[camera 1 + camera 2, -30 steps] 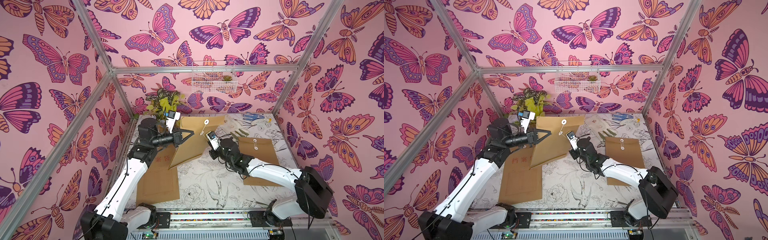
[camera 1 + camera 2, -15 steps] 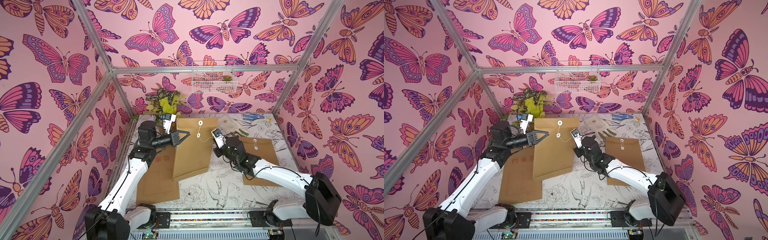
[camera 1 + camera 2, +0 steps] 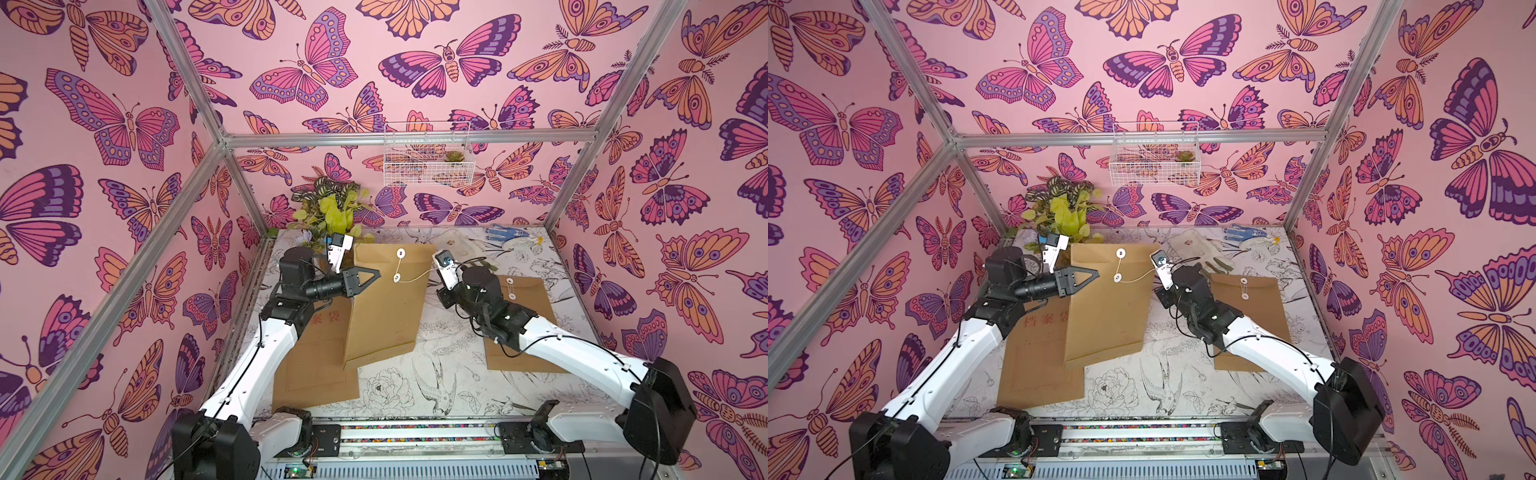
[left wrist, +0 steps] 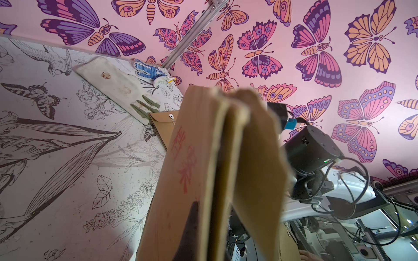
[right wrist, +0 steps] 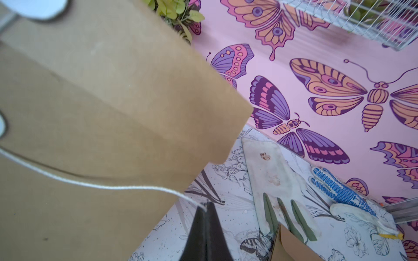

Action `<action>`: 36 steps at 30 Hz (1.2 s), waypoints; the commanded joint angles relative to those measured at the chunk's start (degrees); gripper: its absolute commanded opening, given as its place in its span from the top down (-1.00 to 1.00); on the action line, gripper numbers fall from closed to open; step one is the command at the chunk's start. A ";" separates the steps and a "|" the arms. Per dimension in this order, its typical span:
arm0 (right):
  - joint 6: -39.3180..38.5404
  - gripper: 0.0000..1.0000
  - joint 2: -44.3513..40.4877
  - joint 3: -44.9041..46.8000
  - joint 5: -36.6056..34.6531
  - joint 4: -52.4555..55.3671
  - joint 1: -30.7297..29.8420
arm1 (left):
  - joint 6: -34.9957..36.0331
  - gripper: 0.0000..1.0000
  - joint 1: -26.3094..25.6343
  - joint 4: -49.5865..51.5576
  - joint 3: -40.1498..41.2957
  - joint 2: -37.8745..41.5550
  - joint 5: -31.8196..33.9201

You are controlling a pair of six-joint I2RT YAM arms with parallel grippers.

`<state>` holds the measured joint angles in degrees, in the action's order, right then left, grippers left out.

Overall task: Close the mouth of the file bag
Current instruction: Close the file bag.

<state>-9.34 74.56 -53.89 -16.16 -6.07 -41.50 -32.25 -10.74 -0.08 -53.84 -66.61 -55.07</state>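
- Envelopes lie flat on the table [image 3: 415,386]: a left envelope [image 3: 311,374] at lower left of a top view, and a right envelope [image 3: 536,301] at centre right, partly under the right arm.
- Between them, at centre frame, the file bag [image 3: 386,307] stands tilted, with its lower corner overlapping the left envelope.
- On the bag's left edge the left gripper [image 3: 376,274] is clamped tight.
- Just beyond, the right gripper [image 5: 204,209] pinches the white string [image 5: 108,186] that runs from the bag's lower button [image 3: 397,277].
- Gloves [image 3: 1200,249] and a plant [image 3: 332,208] sit along the back.
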 commanded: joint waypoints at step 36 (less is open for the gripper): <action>-2.72 1.00 11.83 -36.41 9.35 32.67 -0.25 | 2.89 1.00 -5.66 -1.25 -0.91 -2.64 -4.17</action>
<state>-13.30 85.65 -88.33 -7.53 23.99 -41.45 -30.50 -16.16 -0.23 -53.39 -69.23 -57.82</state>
